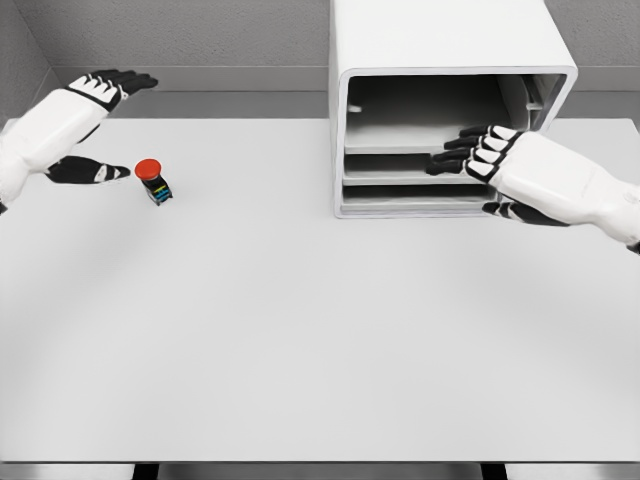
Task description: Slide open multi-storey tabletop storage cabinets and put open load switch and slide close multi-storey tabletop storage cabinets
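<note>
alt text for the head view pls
Right hand, fingers spread, reaches into the white tabletop cabinet at its open front. Left hand is open beside a red-capped load switch on the white table.

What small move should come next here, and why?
Probably the left hand should close on the red-capped switch. The switch stands on the table, ungrasped, just right of that open hand, while the right hand is already at the cabinet front.
</note>
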